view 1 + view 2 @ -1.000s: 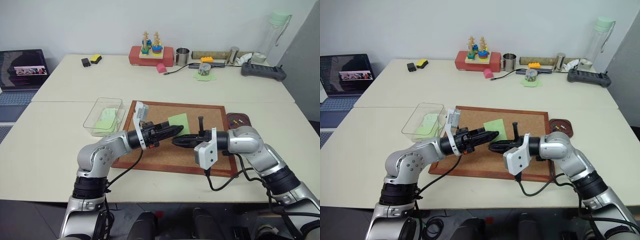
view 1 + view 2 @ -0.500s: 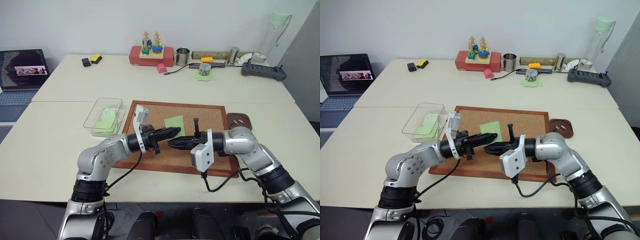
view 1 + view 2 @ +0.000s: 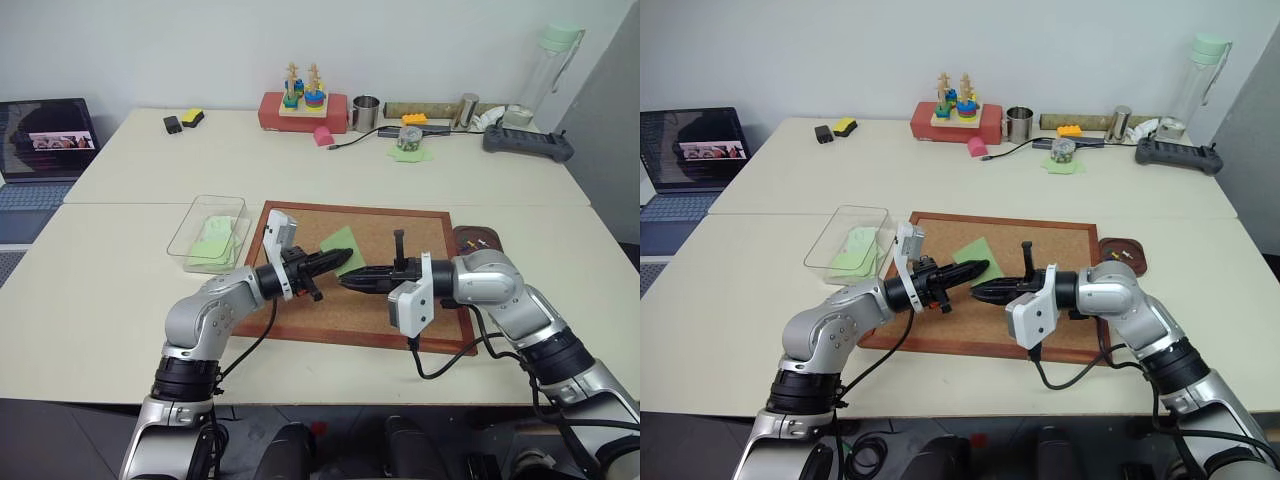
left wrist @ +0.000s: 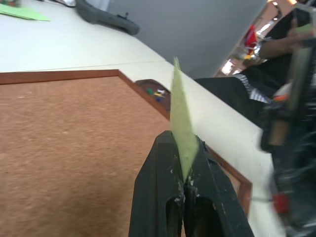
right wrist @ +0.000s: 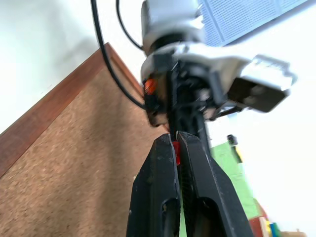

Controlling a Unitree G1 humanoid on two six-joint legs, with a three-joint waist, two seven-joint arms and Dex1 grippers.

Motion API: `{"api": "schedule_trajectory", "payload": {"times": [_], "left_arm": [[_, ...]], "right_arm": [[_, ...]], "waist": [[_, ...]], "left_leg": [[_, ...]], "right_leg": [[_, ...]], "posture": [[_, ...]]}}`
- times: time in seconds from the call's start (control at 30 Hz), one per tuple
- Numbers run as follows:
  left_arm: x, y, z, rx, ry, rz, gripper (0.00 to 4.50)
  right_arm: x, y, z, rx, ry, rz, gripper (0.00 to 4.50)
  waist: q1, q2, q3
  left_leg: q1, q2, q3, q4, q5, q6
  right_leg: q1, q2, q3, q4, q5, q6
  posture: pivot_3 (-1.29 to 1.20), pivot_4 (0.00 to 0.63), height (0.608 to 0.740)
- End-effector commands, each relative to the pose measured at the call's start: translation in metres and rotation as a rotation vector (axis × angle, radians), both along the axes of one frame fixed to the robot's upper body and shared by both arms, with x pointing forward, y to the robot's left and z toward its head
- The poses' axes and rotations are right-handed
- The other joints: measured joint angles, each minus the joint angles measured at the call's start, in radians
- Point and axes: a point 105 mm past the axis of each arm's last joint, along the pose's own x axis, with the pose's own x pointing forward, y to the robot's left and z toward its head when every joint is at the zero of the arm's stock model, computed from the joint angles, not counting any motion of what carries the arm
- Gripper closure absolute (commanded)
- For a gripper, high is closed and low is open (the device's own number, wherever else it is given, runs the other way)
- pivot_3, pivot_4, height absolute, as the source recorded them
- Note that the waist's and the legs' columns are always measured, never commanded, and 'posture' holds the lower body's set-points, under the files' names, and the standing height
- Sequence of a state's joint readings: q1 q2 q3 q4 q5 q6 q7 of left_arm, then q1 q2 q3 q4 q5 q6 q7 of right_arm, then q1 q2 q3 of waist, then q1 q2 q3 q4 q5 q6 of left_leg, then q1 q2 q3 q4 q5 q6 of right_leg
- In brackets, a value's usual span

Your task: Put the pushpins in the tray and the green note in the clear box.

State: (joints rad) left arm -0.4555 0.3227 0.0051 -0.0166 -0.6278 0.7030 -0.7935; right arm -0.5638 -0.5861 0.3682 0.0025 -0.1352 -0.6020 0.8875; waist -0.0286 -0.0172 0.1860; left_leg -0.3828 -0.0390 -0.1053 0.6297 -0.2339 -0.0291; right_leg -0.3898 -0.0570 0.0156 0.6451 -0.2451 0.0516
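Observation:
My left gripper [image 4: 183, 144] is shut on one corner of the green note [image 4: 180, 113], which stands tilted just above the cork board [image 3: 300, 320]. In the head views the green note [image 3: 339, 243] shows beyond the left fingertips. My right gripper [image 5: 175, 140] is shut on a red pushpin [image 5: 175, 148], its tips [image 3: 346, 281] a little apart from the left gripper [image 3: 338, 259] over the board's middle. The tray [image 3: 462, 239] lies off the board's right edge with pushpins [image 3: 482, 241] inside. The clear box [image 3: 190, 238] sits left of the board and holds light green paper.
The far table carries a red block with ring stackers [image 3: 301, 100], a metal cup [image 3: 365, 113], a small jar on green paper [image 3: 409, 140], a black controller [image 3: 527, 143] and a bottle [image 3: 549, 70]. A laptop [image 3: 45, 140] stands at the far left.
The left gripper has closed on the green note and come down a little, so the note now stands tilted. The right gripper has kept its place.

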Motion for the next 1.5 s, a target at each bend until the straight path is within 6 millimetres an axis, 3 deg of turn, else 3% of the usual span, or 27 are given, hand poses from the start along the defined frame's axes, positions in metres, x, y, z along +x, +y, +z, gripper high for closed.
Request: {"api": "schedule_trajectory", "payload": {"times": [0.03, 0.17, 0.4, 0.53, 0.73, 1.0, 1.03, 1.37, 1.5], "left_arm": [[0.008, -0.002, 0.008, 0.007, -0.053, 0.029, 4.47], [0.014, -0.001, 0.007, 0.02, -0.068, 0.062, 4.47], [0.012, -0.001, 0.021, 0.016, -0.158, 0.101, 4.47], [0.006, -0.007, 0.015, 0.061, -0.185, 0.095, 4.47], [0.004, -0.015, 0.015, 0.068, -0.203, 0.069, 4.47], [0.0, -0.017, 0.015, 0.073, -0.214, 0.058, 4.47], [0.0, -0.017, 0.015, 0.073, -0.213, 0.059, 4.5], [-0.002, -0.016, 0.016, 0.068, -0.218, 0.065, 4.5], [-0.002, -0.015, 0.02, 0.065, -0.231, 0.073, 4.5]], "right_arm": [[-0.004, -0.004, 0.021, 0.076, -0.052, -0.005, 4.5], [-0.004, -0.01, 0.029, 0.131, -0.039, -0.043, 4.5], [0.048, -0.087, 0.033, 0.413, 0.173, -0.618, 4.5], [0.076, -0.148, 0.01, 0.601, 0.3, -1.027, 4.5], [0.09, -0.19, -0.019, 0.736, 0.386, -1.315, 4.5], [0.096, -0.207, -0.042, 0.813, 0.471, -1.448, 4.5], [0.096, -0.207, -0.042, 0.818, 0.474, -1.447, 4.02], [0.098, -0.201, -0.033, 0.873, 0.496, -1.392, 2.06], [0.096, -0.199, -0.023, 0.902, 0.485, -1.347, 2.06]], "waist": [[0.0, 0.0, 0.0], [0.002, 0.0, 0.0], [0.011, 0.0, 0.0], [0.011, 0.0, 0.0], [0.011, 0.0, 0.0], [0.002, 0.0, 0.0], [0.001, 0.0, 0.0], [0.0, 0.0, 0.0], [0.0, 0.0, 0.0]], "left_leg": [[0.0, 0.0, 0.0, 0.0, 0.0, 0.0], [0.0, 0.0, 0.0, 0.0, 0.0, 0.0], [-0.001, 0.0, 0.0, 0.0, 0.0, 0.0], [0.0, 0.0, 0.001, 0.0, 0.0, 0.0], [-0.001, -0.001, 0.001, 0.0, 0.0, 0.0], [-0.001, -0.001, 0.006, 0.0, 0.0, 0.0], [-0.001, -0.001, 0.006, 0.0, 0.0, 0.0], [-0.001, -0.001, 0.007, 0.0, 0.0, 0.0], [-0.001, -0.001, 0.007, 0.0, 0.0, 0.0]], "right_leg": [[0.0, 0.0, 0.0, 0.0, 0.0, 0.0], [0.0, 0.0, 0.0, 0.0, 0.0, 0.0], [0.0, -0.001, 0.0, 0.0, 0.0, 0.0], [0.0, -0.001, 0.001, 0.0, 0.0, 0.0], [-0.001, 0.0, 0.001, 0.0, 0.0, -0.001], [0.0, 0.0, 0.001, 0.0, 0.0, 0.0], [0.0, 0.0, 0.001, 0.0, 0.0, 0.0], [0.0, 0.0, 0.001, 0.0, 0.0, 0.0], [0.0, 0.0, 0.001, 0.0, 0.0, 0.0]], "posture": [[0.0, 0.15, 0.74], [0.0, 0.15, 0.74], [0.0, 0.15, 0.74], [0.0, 0.15, 0.74], [0.0, 0.15, 0.74], [0.0, 0.15, 0.74], [0.0, 0.15, 0.74], [0.0, 0.15, 0.74], [0.0, 0.15, 0.74]]}}
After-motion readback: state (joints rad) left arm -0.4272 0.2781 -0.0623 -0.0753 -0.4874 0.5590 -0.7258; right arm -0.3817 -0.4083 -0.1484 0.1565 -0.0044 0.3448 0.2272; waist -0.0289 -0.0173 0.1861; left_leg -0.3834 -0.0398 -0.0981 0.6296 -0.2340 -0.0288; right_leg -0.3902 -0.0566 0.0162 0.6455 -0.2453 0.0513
